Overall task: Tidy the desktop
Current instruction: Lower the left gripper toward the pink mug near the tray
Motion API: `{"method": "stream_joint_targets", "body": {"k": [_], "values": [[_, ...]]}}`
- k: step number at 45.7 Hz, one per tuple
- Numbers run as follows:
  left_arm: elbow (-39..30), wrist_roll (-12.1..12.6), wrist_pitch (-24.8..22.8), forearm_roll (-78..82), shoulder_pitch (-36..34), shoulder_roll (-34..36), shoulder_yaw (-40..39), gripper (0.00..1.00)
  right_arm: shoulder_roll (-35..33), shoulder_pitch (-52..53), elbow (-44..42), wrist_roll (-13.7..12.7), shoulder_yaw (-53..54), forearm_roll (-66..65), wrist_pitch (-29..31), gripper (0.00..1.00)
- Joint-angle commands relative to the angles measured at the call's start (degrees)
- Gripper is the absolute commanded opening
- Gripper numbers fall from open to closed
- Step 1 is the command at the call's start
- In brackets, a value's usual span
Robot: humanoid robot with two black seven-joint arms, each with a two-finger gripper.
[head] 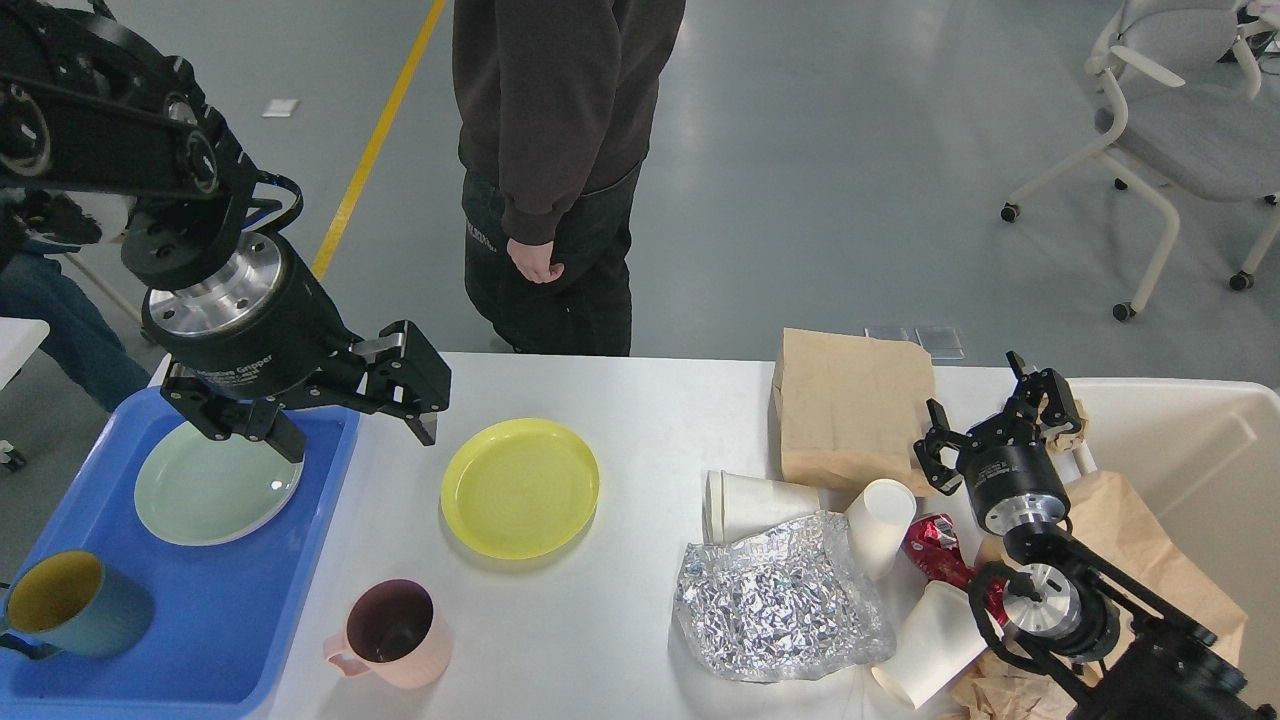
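Left end effector [350,420] spread, empty, above bench [620,400] between blue tray [200,640] and yellow plate [520,487] — pink mug likely the next pick — needs descent to the mug; right end effector [1000,430] spread, idle.

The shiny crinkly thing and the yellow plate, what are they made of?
The shiny sheet looks like aluminium foil: silvery, mirror-bright, full of sharp crumples. The yellow plate is probably plastic: smooth, evenly coloured, with a soft sheen, though glazed ceramic is possible.
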Motion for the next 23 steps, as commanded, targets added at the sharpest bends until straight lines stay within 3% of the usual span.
{"method": "stream_joint_targets", "body": {"k": [1, 14, 23], "values": [[0.8, -0.3, -0.4, 0.1, 2.3, 1.2, 0.7, 0.97, 0.0, 0.0, 0.1, 0.0, 0.0, 0.0, 0.1, 1.00], [6.6, 0.7, 4.0, 0.5, 13.5, 7.5, -0.7, 0.97, 0.0, 0.0, 0.1, 0.0, 0.0, 0.0, 0.1, 1.00], [6.3, 0.8, 13.8, 2.7, 27.3, 8.3, -4.2, 0.95, 0.0, 0.0, 0.1, 0.0, 0.0, 0.0, 0.1, 1.00]]}}
